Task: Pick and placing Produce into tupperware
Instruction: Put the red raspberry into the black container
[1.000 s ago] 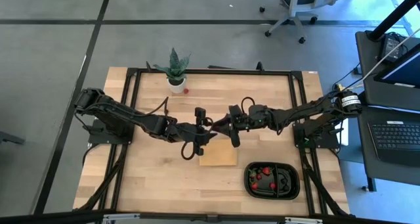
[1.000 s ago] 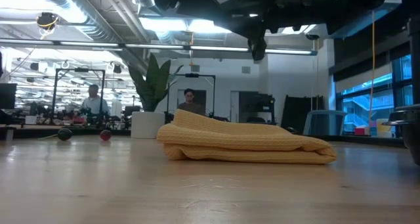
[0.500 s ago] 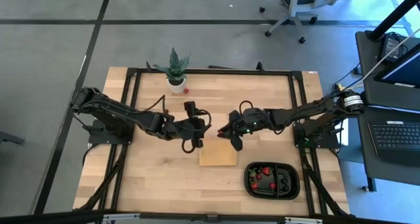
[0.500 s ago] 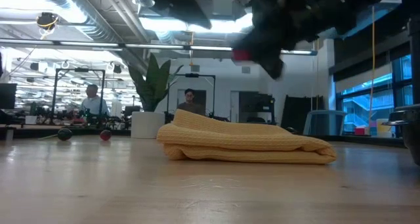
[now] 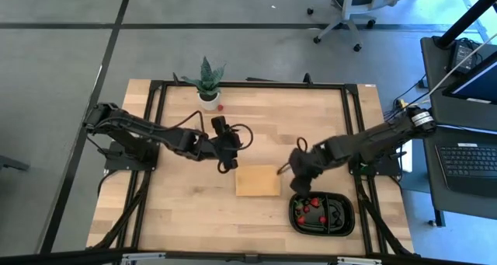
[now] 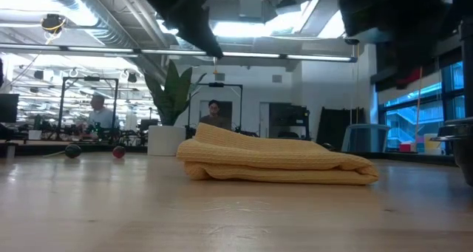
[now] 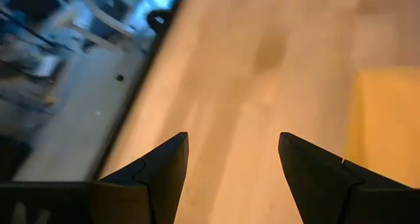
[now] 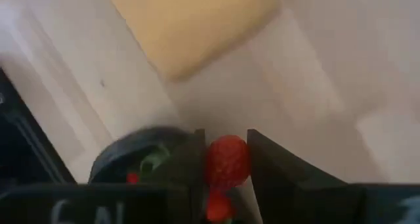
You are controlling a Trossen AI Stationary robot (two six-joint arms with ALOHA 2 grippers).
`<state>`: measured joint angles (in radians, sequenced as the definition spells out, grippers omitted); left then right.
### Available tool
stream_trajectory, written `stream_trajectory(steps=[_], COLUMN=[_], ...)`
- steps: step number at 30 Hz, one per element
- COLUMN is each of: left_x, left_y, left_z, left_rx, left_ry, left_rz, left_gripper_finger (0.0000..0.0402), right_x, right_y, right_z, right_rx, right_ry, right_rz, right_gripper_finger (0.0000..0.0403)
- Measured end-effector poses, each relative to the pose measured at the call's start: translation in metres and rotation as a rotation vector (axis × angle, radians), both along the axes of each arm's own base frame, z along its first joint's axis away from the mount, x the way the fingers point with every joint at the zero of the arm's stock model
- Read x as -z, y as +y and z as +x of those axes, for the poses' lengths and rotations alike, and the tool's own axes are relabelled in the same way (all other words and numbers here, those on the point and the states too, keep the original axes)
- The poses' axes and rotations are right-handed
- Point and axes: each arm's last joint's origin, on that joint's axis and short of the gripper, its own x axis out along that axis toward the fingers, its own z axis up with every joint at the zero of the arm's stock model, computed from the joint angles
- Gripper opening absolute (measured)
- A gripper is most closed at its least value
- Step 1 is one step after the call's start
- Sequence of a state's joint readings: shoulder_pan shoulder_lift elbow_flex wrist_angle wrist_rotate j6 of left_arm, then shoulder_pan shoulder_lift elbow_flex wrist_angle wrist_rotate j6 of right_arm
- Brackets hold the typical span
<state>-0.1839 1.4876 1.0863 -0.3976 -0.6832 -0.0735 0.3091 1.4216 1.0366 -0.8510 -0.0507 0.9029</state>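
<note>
Now the right tool (image 8: 223, 168) is carrying a red strawberry (image 8: 227, 161), clenched between its fingers, and hanging near the black tupperware (image 5: 347, 215), which is sitting at the table's (image 5: 178, 210) near right corner with several red pieces already inside. The delivery step is in hand; next, the berry needs centering over a compartment before letting go. The left tool (image 7: 230, 161) is hovering empty, jaws spread, beside the tan pad (image 5: 258, 181).
</note>
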Motion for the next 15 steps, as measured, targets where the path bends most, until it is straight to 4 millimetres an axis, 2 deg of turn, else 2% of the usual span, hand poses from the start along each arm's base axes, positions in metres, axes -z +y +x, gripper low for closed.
stream_trajectory(steps=[5,15], left_x=[0.005,0.008], left_y=[0.005,0.016], left_z=[-0.001,-0.004], left_rx=[0.057,0.019], left_ry=[0.056,0.096], left_rz=[-0.121,-0.153], left_gripper_finger=[0.0231,0.0231], right_x=[-0.001,0.001], right_y=[0.032,0.088], right_z=[-0.026,-0.076], right_rx=[0.117,0.263], right_ry=[0.137,0.265], right_rz=[0.024,0.039], right_gripper_finger=[0.0100,0.0100])
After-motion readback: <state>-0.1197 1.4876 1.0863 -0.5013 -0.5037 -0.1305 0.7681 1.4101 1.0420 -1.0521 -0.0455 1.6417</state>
